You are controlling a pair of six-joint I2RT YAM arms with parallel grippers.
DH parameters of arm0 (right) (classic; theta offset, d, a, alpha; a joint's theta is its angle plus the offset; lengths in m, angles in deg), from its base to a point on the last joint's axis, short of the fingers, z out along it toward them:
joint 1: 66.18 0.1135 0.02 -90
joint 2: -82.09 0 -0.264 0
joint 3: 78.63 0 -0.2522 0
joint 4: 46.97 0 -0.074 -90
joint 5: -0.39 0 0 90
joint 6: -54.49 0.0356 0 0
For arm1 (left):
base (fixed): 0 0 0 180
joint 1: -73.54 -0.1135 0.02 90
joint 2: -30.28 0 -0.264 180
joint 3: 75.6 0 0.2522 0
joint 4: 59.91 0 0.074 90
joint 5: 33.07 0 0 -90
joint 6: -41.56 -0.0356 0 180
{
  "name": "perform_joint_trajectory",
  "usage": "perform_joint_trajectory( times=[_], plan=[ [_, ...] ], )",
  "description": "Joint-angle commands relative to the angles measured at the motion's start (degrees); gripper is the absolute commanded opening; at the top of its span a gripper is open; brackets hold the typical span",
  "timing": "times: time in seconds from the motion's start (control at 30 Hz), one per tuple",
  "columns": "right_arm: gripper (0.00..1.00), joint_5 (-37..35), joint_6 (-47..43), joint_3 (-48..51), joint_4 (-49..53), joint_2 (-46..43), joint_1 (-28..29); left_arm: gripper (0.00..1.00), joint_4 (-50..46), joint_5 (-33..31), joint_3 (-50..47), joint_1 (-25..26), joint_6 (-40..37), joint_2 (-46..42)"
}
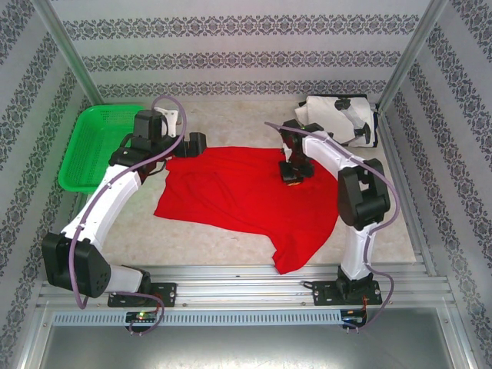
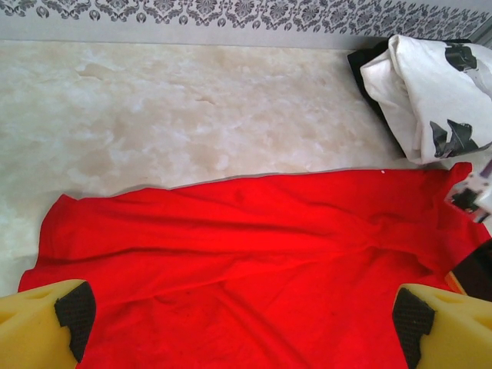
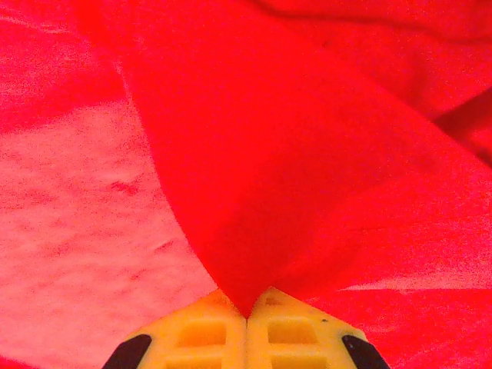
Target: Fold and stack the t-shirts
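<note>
The red shirt (image 1: 246,196) lies spread on the surface (image 1: 231,123) just right of the basket (image 1: 92,150); the white shirt (image 1: 338,115) sits far right of it. The right pincer (image 3: 246,307) is clamped on a red fold; the left pincer (image 2: 242,315) gapes over the shirt's basket-side edge

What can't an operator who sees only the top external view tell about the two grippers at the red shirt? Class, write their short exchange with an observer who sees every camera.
Operator: The right arm hides its own tip. Has it gripped the cloth?
Observer: Yes. In the right wrist view the right gripper is shut on a pinched-up fold of the red shirt.
Operator: And the left one, by the shirt's far edge?
Observer: In the left wrist view the left gripper is open, its jaws wide apart over the red cloth and gripping nothing.
</note>
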Motion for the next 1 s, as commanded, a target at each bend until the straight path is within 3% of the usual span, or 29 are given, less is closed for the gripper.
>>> perform_joint_trajectory(
  times=[0.0,0.2,0.57,0.83,0.97],
  plan=[
    [0.00,12.0,5.0,2.9,-0.3,-1.7,-0.3,1.00,-0.2,-0.5,-0.8,0.5,-1.6,-0.6],
    [0.00,20.3,10.5,5.6,-2.5,-0.8,0.5,1.00,-0.1,-0.2,-1.5,0.5,-1.6,-0.4],
    [0.01,24.5,13.4,5.9,-1.8,3.7,1.6,1.00,0.0,-0.1,-2.7,0.5,-1.7,-0.3],
    [0.40,27.6,13.9,4.0,-6.0,-0.9,-0.1,1.00,1.5,1.5,-3.1,0.6,0.1,0.8],
    [0.45,28.2,13.7,3.6,-5.1,-5.8,-2.7,1.00,1.8,0.9,-1.9,2.6,-0.8,3.3]
  ],
)
